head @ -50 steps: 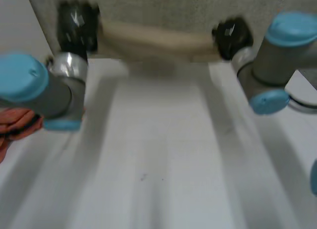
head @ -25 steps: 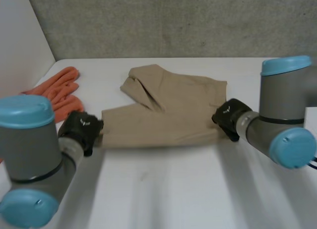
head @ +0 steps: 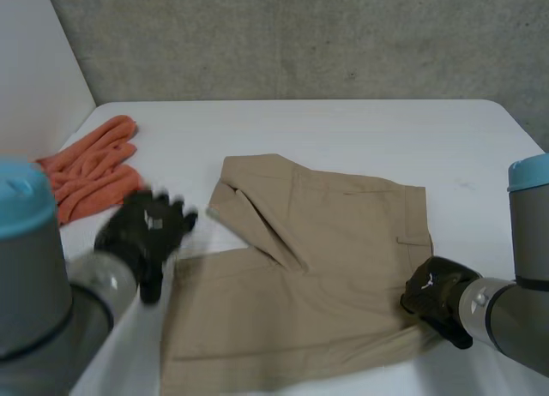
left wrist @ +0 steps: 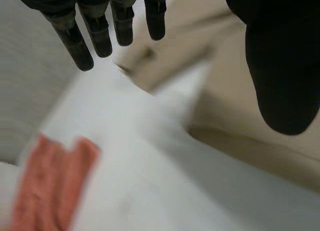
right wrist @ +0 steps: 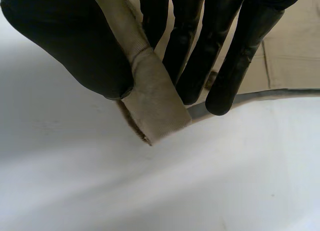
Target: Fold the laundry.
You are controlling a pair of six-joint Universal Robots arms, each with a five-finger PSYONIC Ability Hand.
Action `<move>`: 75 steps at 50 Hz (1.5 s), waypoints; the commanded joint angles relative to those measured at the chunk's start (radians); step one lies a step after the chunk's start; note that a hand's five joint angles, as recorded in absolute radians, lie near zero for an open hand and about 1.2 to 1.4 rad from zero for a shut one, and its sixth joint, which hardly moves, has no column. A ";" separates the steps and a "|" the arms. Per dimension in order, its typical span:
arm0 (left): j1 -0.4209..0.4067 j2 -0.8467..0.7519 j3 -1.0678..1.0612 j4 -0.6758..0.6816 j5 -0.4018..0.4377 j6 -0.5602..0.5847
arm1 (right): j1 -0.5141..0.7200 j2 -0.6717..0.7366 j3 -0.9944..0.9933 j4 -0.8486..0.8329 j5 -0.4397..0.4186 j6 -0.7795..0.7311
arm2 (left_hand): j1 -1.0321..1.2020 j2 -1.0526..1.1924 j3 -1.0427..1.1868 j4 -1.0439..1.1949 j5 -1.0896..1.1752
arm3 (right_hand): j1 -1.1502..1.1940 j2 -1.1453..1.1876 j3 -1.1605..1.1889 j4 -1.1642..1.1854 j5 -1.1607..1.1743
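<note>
Tan shorts (head: 317,267) lie flat on the white table (head: 343,130), one leg folded over near the middle. My left hand (head: 144,233) hovers just off the shorts' left edge, fingers (left wrist: 100,31) spread straight and thumb (left wrist: 282,66) apart, holding nothing. The tan cloth (left wrist: 240,106) lies below that palm. My right hand (head: 437,297) sits at the shorts' near right corner. Its thumb (right wrist: 70,41) and fingers (right wrist: 190,46) pinch a strip of the tan waistband (right wrist: 150,91).
An orange garment (head: 90,169) lies crumpled at the table's left side, also seen beyond my left hand's fingertips as an orange patch (left wrist: 50,186). A grey wall (head: 300,36) backs the table. Bare table stretches behind the shorts.
The shorts were lowered and spread on the table. My left hand let go of the cloth's left edge and opened. My right hand kept its pinch.
</note>
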 commanded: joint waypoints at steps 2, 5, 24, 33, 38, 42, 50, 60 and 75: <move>0.148 -0.225 0.184 0.283 0.295 -0.002 | 0.002 0.005 0.042 -0.114 -0.003 0.038 | 0.255 0.196 0.190 0.199 0.201 | 0.406 0.220 0.208 0.205 0.227; 0.167 -0.356 0.283 0.279 0.413 -0.048 | 0.006 0.006 0.053 -0.139 -0.003 0.055 | 0.399 0.340 0.334 0.343 0.345 | 0.406 0.220 0.208 0.205 0.227; 0.226 -0.701 0.586 0.297 0.614 -0.246 | 0.014 0.011 0.102 -0.194 0.000 0.096 | 0.519 0.460 0.454 0.464 0.465 | 0.406 0.220 0.208 0.205 0.227; 0.222 -0.746 0.633 0.297 0.624 -0.248 | 0.016 0.011 0.107 -0.220 0.002 0.098 | 0.560 0.501 0.495 0.505 0.506 | 0.406 0.220 0.208 0.205 0.227; 0.220 -0.765 0.650 0.297 0.625 -0.248 | 0.016 0.011 0.108 -0.222 0.002 0.098 | 0.631 0.572 0.565 0.575 0.577 | 0.406 0.220 0.208 0.205 0.227; 0.214 -0.776 0.656 0.299 0.625 -0.248 | 0.013 0.012 0.112 -0.222 0.002 0.104 | 0.713 0.654 0.648 0.657 0.659 | 0.406 0.220 0.208 0.205 0.227; 0.208 -0.789 0.658 0.302 0.622 -0.245 | 0.006 0.012 0.127 -0.223 -0.001 0.115 | 0.763 0.704 0.698 0.708 0.709 | 0.406 0.220 0.208 0.205 0.227; 0.200 -0.793 0.660 0.305 0.613 -0.239 | 0.003 0.012 0.142 -0.240 -0.001 0.115 | 0.742 0.683 0.677 0.687 0.688 | 0.406 0.220 0.208 0.205 0.227; 0.197 -0.812 0.663 0.306 0.527 -0.142 | 0.002 0.012 0.153 -0.243 -0.001 0.115 | 1.191 1.132 1.126 1.136 1.137 | 0.406 0.220 0.208 0.205 0.227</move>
